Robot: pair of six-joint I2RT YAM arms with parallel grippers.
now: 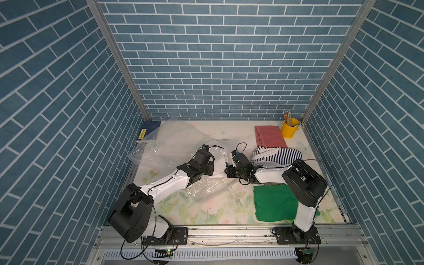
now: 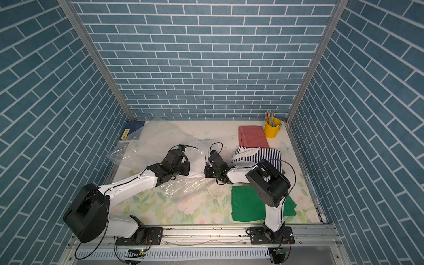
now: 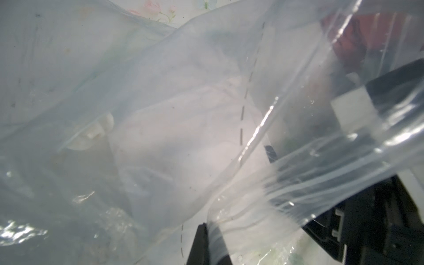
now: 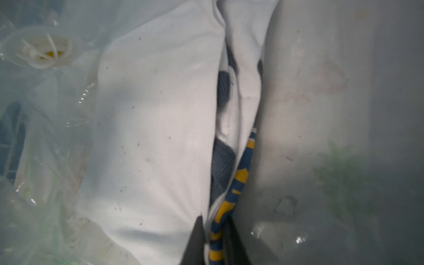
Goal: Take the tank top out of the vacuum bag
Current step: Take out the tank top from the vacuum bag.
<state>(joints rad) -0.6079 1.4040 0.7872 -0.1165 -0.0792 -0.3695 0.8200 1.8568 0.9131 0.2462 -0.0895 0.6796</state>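
gripping the white tank top [image 4: 156,128] by its blue and yellow trim [image 4: 241,174] with the right gripper [image 4: 215,238], jaws clenched on the cloth at that edge. pinching a fold of the clear vacuum bag [image 3: 160,91] with the left gripper [image 3: 211,231], likewise clenched, the film bunched between the jaws.

apparently lying mostly inside the bag: read through the film in the left wrist view, close by the white valve [image 3: 91,133], with only the trimmed edge reaching the mouth. in both top views placed as a white patch between the two wrists, just beside each.

stretching away from the right gripper toward the left arm, long axis roughly along the line between the two grippers. grasped by the right arm, so nearer to that one.

probably calling for a pull toward the right arm's side, straight along that axis and out of the mouth, with the left grip as anchor on the bag. possible trouble: dragging the whole bag along, or catching cloth on the mouth.

well apart and not concerned: striped garment [image 1: 275,156], green cloth [image 1: 275,204], yellow pencil cup [image 1: 290,129].
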